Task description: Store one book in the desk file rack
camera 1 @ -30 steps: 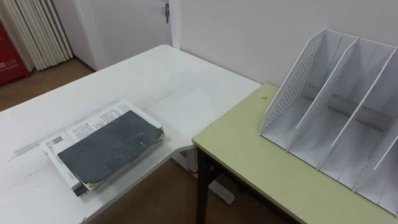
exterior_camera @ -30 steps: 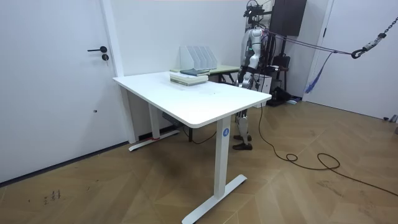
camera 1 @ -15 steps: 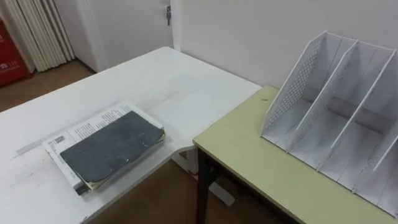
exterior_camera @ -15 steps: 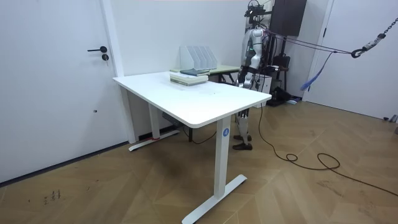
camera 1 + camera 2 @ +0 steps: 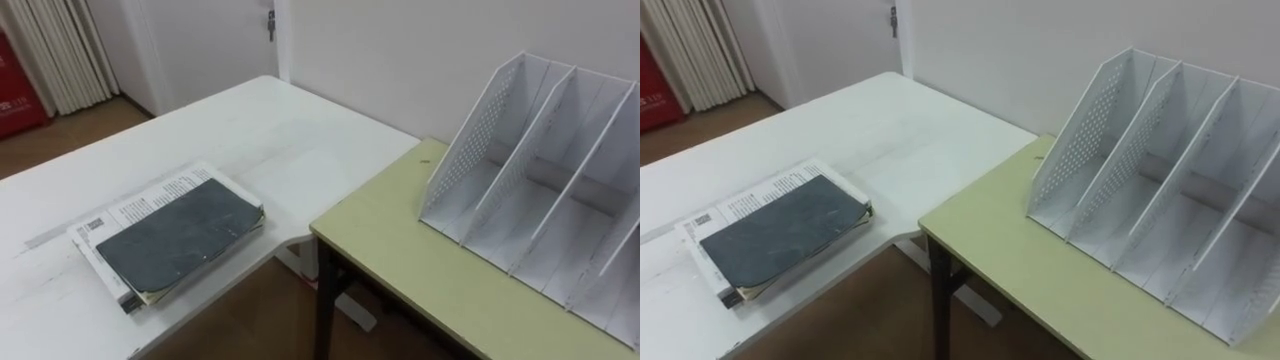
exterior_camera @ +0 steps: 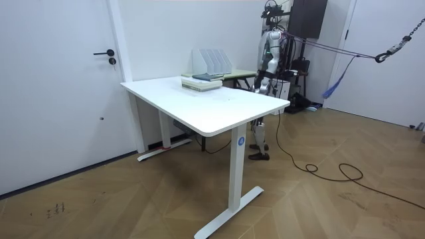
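On the table (image 5: 300,150), dark book (image 5: 175,240) lies flat.

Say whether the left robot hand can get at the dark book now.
Probably, after a reach: nothing covers the dark book, top of its stack near the white table edge; the left robot hand hangs at the robot's side.

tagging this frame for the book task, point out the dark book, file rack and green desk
dark grey book (image 5: 175,240): left eye view, middle of cover
white file rack (image 5: 478,150): left eye view, perforated left wall
green desk (image 5: 400,250): left eye view, bare top
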Motion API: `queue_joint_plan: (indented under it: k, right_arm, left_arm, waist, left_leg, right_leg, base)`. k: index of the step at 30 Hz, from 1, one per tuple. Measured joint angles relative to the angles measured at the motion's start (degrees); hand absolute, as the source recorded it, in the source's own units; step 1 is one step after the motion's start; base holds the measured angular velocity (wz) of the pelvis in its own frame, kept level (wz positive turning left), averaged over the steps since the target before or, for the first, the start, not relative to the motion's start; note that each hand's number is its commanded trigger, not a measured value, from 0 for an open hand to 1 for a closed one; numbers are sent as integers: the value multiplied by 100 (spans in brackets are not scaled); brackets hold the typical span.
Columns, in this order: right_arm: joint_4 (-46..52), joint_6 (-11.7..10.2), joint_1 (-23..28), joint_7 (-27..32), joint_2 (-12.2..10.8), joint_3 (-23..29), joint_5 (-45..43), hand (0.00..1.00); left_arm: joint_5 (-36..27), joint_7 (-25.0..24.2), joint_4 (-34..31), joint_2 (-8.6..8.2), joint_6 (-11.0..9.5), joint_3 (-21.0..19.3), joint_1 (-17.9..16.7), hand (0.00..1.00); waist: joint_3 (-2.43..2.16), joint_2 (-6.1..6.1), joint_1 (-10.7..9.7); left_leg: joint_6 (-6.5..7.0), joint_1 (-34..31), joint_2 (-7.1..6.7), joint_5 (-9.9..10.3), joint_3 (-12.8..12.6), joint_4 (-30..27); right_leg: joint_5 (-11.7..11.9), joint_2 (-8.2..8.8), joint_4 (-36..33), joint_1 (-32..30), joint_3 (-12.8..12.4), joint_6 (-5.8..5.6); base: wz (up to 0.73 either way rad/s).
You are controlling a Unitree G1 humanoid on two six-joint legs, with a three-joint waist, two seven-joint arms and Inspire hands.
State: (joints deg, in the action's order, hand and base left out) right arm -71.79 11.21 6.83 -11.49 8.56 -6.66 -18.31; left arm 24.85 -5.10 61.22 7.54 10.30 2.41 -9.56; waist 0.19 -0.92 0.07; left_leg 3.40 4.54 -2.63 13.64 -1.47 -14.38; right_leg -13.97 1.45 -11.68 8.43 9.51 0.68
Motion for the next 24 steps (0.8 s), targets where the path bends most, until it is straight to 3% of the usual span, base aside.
queue_joint_plan:
  k: [4,8,12,19,24]
  right_arm:
    - [50,-117,1,3,5,23,-62,0]
    - [56,-232,-4,44,15,62,-148,0]
    - [58,-334,1,89,15,63,-280,0]
    - [71,-362,-9,63,24,131,-443,0]
    - [83,-364,-51,68,28,76,-453,0]
  left_arm:
    - [59,119,-612,85,-6,-49,-33,0]
    - [63,355,-1246,67,-401,-108,48,0]
    - [185,373,-1634,-30,-556,-64,97,0]
    - [598,375,-2187,-34,-599,553,147,0]
    - [1334,283,-2658,19,-563,1087,163,0]
  waist:
    - [-7,-25,-4]
    - [-4,-27,-77]
    - [-4,-51,-216]
    - [-18,-43,-364]
    - [19,-31,-427]
  left_leg:
    - [1,-17,-1,-2,-3,63]
    - [6,12,-16,-7,9,99]
    - [6,0,-16,-8,5,83]
    - [3,19,-10,-9,-13,158]
    - [3,-6,-14,-10,-3,158]
  right_leg:
    - [0,3,-8,-37,1,0]
    - [-3,12,3,-8,13,-7]
    - [-1,10,-3,-29,4,-6]
    - [-1,-2,11,-38,-46,-6]
    - [0,-1,-1,-46,-66,-5]
  base:
    - [0]
    - [0]
    - [-1]
    - [-2]
    - [-2]
